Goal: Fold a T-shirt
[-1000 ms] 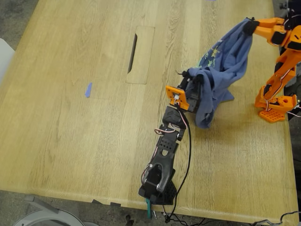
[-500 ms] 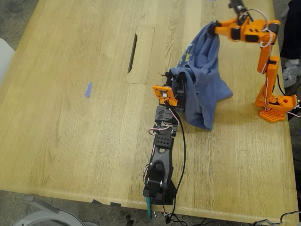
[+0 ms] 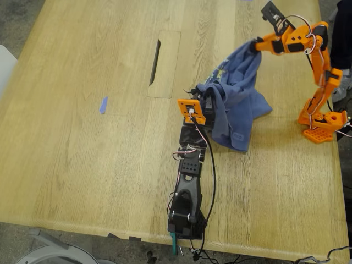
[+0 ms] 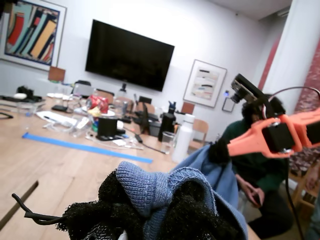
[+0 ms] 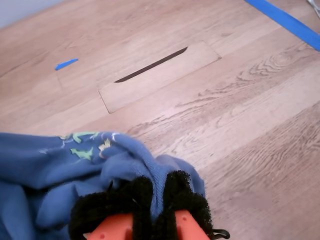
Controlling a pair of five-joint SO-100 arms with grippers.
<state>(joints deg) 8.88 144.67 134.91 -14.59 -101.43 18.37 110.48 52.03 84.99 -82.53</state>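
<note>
Both grippers clamped on the shirt: my first gripper pinches a bunched fold low, just above the table; my second gripper grips an edge higher up. Likely lifting two points to shake it open before laying it flat. Shirt hangs crumpled between them, lower part resting on the table, slate blue, green-yellow print partly showing. Not folded yet.

- Oak table with a cable-slot lid set in at twelve o'clock.
- Blue tape scrap at nine o'clock.
- Wall television, framed pictures, seated person.
</note>
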